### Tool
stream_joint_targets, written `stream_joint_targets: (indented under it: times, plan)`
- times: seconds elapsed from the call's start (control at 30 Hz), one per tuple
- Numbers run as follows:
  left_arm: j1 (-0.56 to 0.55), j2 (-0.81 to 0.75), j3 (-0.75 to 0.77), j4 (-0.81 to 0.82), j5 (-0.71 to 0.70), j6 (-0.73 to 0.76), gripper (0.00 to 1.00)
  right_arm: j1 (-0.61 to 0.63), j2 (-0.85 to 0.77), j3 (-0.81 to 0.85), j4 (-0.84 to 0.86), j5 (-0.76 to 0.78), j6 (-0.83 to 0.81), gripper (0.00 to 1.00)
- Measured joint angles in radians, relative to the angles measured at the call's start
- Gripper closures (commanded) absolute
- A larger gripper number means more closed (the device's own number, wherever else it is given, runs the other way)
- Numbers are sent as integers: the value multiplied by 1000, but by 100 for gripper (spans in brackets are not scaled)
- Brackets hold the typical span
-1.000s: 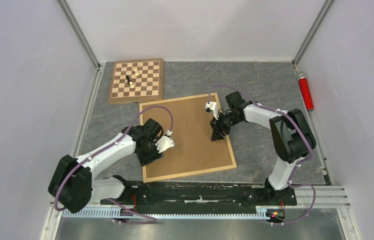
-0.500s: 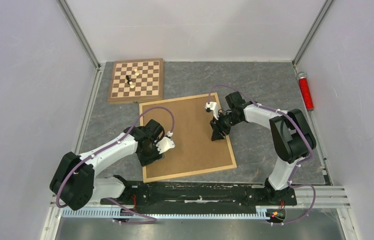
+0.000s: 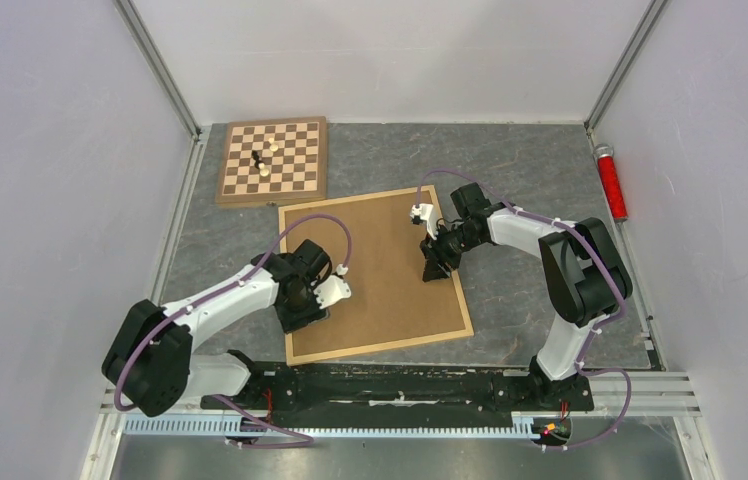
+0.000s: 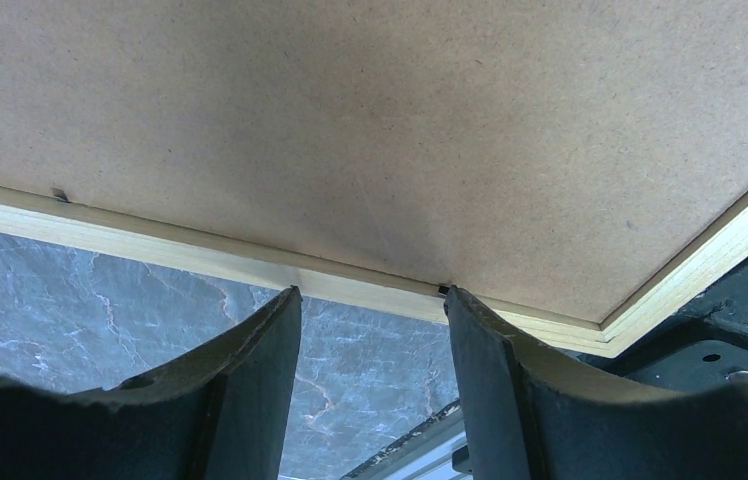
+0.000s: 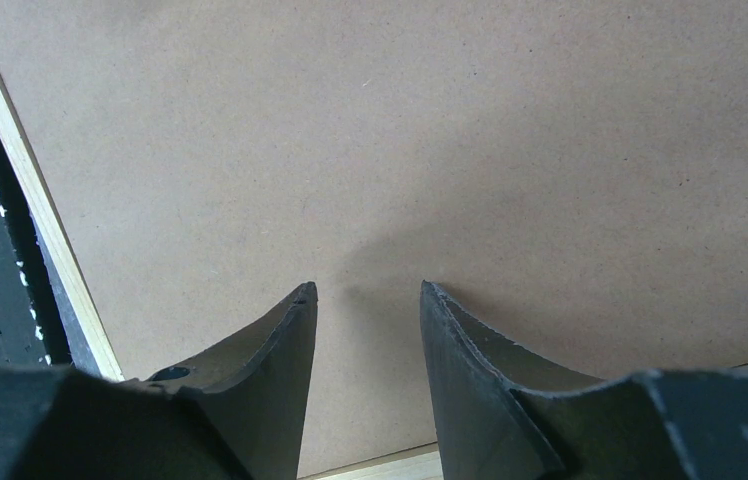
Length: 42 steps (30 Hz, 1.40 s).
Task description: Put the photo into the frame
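A: L gripper (image 4: 370, 295)?
B: Jaws apart, empty, tips at frame (image 4: 200, 255) edge. R gripper (image 5: 368, 287) likewise, over board (image 5: 450, 150).
A: Frame?
B: Thin light wood, flat on table (image 3: 540, 290). Board fills it; inside hidden.

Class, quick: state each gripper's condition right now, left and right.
Left gripper: open, holding nothing, tips at the frame edge.
Right gripper: open, holding nothing, over the backing board.
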Motion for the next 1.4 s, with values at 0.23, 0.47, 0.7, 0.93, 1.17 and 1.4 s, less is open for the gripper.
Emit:
stream_joint_targets:
  times: [0.23,0.47,0.7,0.93,1.17,1.4]
  plan:
    - [-9,9,3,0,-7,0,38,0,0,0,0,1,0,54]
    - [-20,24,10,-4,-15,0,38,0,0,0,1,2,0,54]
    - [-34,38,11,12,-14,-1,38,0,0,0,1,3,0,54]
    - [-51,61,10,27,-28,-8,38,0,0,0,2,3,1,54]
    - [-52,61,10,27,-29,-9,38,1,0,0,2,4,0,54]
    - [-52,61,18,31,-21,-32,40,1,0,-1,3,5,1,55]
